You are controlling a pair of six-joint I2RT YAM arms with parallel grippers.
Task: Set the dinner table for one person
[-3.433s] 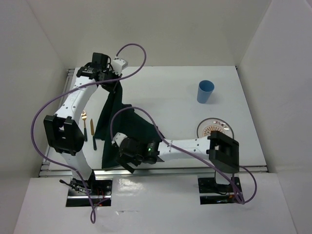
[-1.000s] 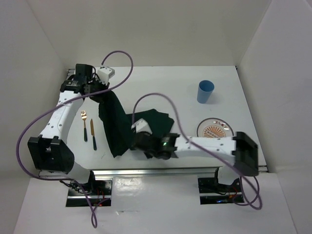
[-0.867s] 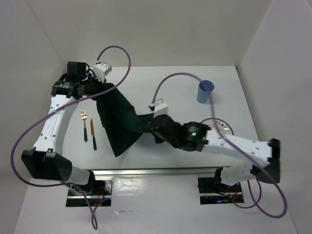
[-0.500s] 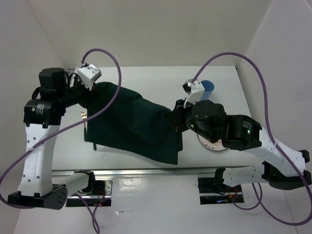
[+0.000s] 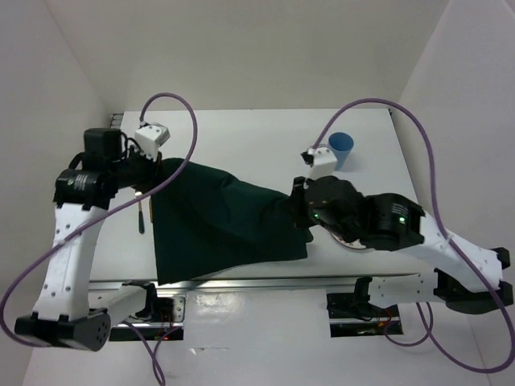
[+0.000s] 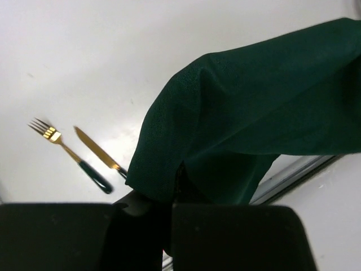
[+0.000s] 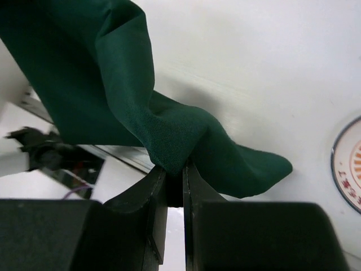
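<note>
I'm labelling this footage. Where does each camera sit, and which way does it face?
Top: above, behind the arms, facing down on the table; both arms and the cloth show.
Left wrist: faces past the left gripper to cloth, fork, knife.
Right wrist: faces past the right gripper to cloth, plate.
Shared: all see the cloth.

The plain dark green fabric cloth (image 5: pixel 225 217) has a fine weave and no print. The large rectangular surface (image 5: pixel 265 133) is plain white. The round plastic cup (image 5: pixel 341 146) is light blue. The round plate (image 7: pixel 351 169) is white with an orange pattern. The metal fork (image 6: pixel 56 141) is gold with a dark green handle, and the metal knife (image 6: pixel 93 148) has a gold blade.
</note>
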